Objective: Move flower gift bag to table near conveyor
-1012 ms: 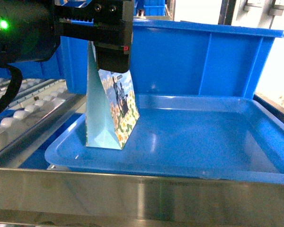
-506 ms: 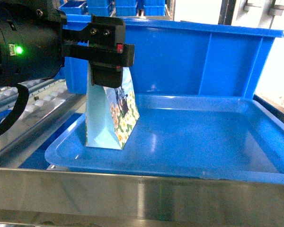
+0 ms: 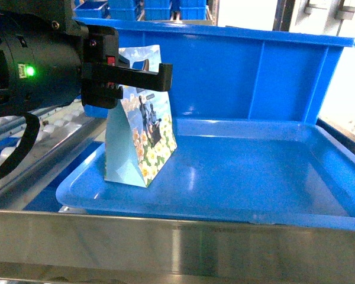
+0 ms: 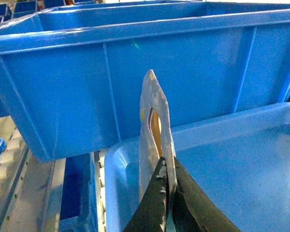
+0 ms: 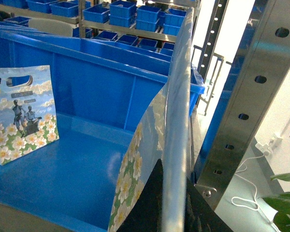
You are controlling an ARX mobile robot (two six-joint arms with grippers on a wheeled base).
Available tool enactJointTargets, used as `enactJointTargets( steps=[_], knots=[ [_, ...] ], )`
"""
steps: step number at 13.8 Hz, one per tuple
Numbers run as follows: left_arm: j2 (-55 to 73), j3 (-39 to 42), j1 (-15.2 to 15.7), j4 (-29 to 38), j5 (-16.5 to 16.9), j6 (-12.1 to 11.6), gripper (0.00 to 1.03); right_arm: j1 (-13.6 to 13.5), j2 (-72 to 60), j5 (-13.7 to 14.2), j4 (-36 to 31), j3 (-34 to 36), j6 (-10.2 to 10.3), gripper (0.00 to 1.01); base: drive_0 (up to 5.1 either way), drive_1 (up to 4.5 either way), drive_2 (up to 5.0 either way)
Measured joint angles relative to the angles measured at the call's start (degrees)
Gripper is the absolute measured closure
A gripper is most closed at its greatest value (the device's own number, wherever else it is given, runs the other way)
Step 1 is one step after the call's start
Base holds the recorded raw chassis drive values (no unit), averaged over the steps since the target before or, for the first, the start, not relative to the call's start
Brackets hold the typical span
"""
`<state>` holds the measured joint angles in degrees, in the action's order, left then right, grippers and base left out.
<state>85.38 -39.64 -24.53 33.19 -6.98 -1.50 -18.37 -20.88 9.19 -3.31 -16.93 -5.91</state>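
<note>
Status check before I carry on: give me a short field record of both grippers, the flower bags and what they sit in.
left gripper: shut on the side edge of the flower-print paper gift bag, just below its handle cut-out
gift bag: upright, base at the floor of the shallow blue plastic tray, left end
right gripper: shut on a second flower-print bag, seen edge-on
behind tray: deep blue plastic crate
steel roller conveyor: left of the tray
table: not in view
</note>
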Motion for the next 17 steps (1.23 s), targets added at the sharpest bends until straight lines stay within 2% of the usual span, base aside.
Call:
enactJointTargets(
  steps=[6,11,17],
  knots=[
    [-1.11,1.36,0.81,5.29,-0.87,-0.66,1.01,0.00,0.00,0.00,0.00,0.00,0.00,0.99,0.0,0.00,0.0],
    [-9.90,2.64,2.89,8.48,-2.49,-3.63,1.01,0.00,0.00,0.00,0.00,0.00,0.00,0.99,0.0,0.00,0.0],
    [-28.35,11.37,4.39,4.31,-6.54,-6.08,1.01,0.00,0.00,0.00,0.02,0.00,0.00,0.99,-0.6,0.29,0.3]
  ],
)
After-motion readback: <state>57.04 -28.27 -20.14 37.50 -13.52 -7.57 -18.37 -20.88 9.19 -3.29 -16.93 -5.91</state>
